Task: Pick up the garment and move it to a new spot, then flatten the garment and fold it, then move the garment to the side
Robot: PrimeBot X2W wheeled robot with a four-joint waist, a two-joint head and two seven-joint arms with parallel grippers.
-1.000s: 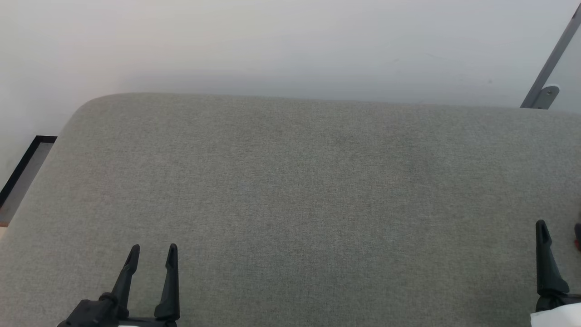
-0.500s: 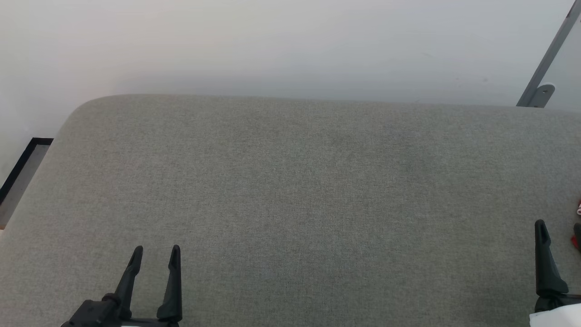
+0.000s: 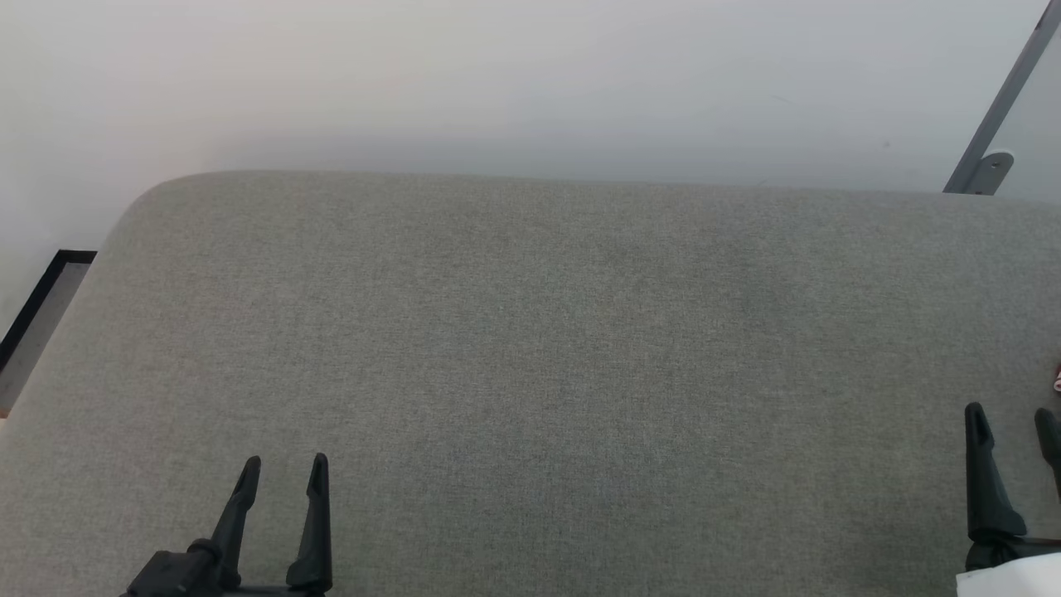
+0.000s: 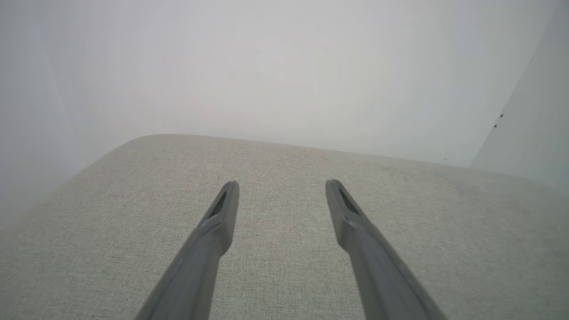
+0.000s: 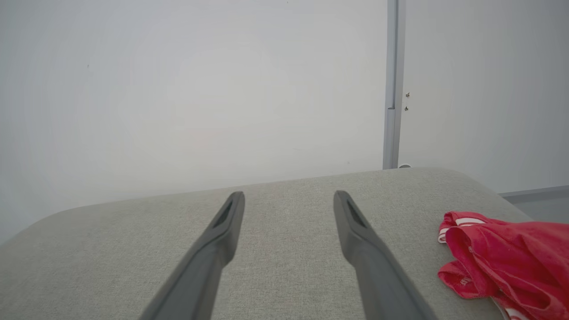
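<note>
My two sets of jaws, left and right, stood spread and empty above one grey padded surface (image 3: 530,332). One crumpled red garment (image 5: 502,262) lay on it, lower right in my right wrist view.

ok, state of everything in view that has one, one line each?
garment: crumpled in a heap on the grey cushion, not flattened, not folded, not held.
left gripper: jaws open, nothing between them, over the cushion.
right gripper: jaws open, nothing between them, garment off to its right and apart from it.
</note>
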